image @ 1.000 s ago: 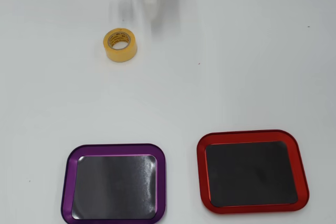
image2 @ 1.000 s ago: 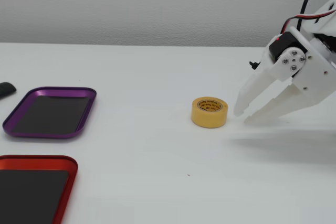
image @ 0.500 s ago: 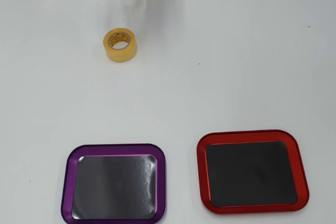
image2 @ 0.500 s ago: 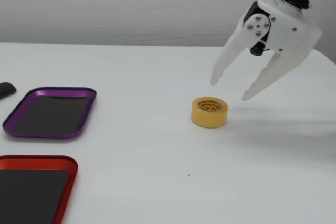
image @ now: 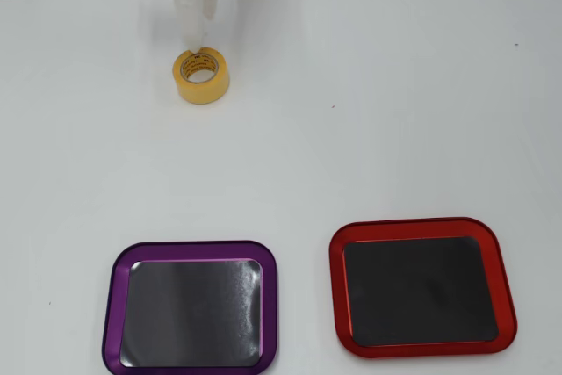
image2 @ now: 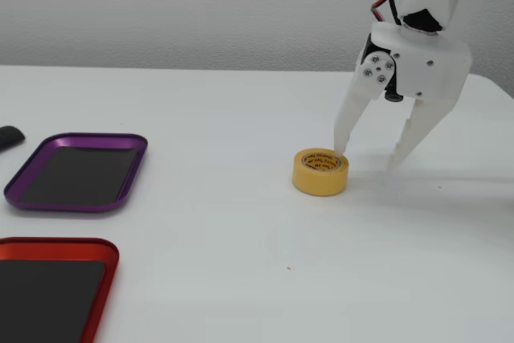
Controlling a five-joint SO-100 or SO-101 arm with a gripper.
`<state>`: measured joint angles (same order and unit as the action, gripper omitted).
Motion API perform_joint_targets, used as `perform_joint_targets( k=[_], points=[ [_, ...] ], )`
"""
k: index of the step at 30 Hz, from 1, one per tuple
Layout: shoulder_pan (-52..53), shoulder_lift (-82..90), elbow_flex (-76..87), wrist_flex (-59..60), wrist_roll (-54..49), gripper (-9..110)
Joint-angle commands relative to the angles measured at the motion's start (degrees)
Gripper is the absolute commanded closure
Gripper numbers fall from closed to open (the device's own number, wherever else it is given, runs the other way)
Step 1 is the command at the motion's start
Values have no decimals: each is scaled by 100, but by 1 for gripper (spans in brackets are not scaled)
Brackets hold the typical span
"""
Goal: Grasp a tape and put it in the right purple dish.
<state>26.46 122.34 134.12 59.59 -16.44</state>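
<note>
Overhead view shows two shallow trays near the bottom edge of a white table (image: 395,111). The purple dish (image: 190,248) sits on the left in that view and the red tray (image: 420,227) on the right, apart from each other. Both hold nothing; only their dark inner bases show, with soft glare on them. The purple dish's lower rim is cut off by the bottom of the picture.

The tape (image: 201,75) lies flat on the table near the top of the overhead view, well apart from both trays, with its printed core facing up. The printing is too small to read.

The gripper (image2: 367,160) stands over the tape with its jaws spread wide. In the fixed view one white finger (image2: 350,118) points down with its tip at the far top edge of the roll, while the other finger comes down on the table to the right, clear of the roll. Whether the first tip touches the tape or rests just inside the core cannot be told.

From overhead, the arm is cut off by the top edge, and only one finger is clearly seen. In the fixed view the red tray is cropped at the lower left corner, and a small dark object (image2: 10,137) is half cut off at the left edge.
</note>
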Motion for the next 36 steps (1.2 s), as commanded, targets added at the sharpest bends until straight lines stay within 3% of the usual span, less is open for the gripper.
perform_joint_targets(
  k=[1,15,27,29,32,36],
  points=[
    [18,9,-202,-70,18,84],
    [-290,-114,-211,-264,-35,84],
    [-378,-2013,-220,-1178,-44,85],
    [-387,-2092,-229,-1187,-62,87],
    [-448,-2083,-308,-1187,-18,102],
    [-404,-1969,-747,-1107,44,102]
  ],
)
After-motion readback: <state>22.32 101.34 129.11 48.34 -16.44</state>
